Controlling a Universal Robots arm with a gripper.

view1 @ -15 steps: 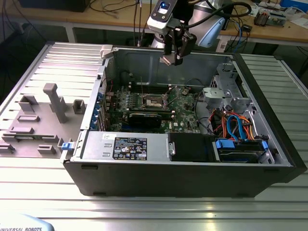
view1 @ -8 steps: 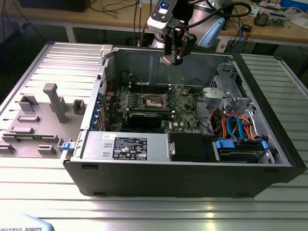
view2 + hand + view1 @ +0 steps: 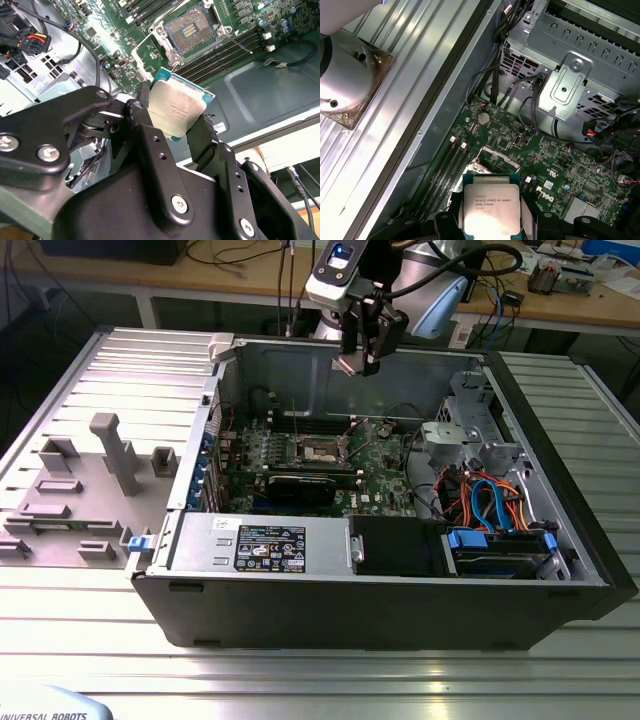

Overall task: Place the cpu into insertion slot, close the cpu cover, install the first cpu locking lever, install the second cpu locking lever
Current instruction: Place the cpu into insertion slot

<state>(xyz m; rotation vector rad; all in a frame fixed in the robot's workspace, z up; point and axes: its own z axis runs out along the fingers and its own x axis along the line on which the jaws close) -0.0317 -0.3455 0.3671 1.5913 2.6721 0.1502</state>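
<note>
A: What do the fingers (image 3: 150, 145) hold?

B: The cpu (image 3: 176, 107), pinched by two edges (so nothing presses its flat faces, I think). It hangs over the case (image 3: 300, 615), well apart from the open slot (image 3: 192, 31), not in yet.

In the first wrist view the chip (image 3: 491, 210) is cut off by the picture's edge and covers part of the socket (image 3: 492, 161). In the second wrist view the gripper (image 3: 172, 120) hides one of its corners.
</note>
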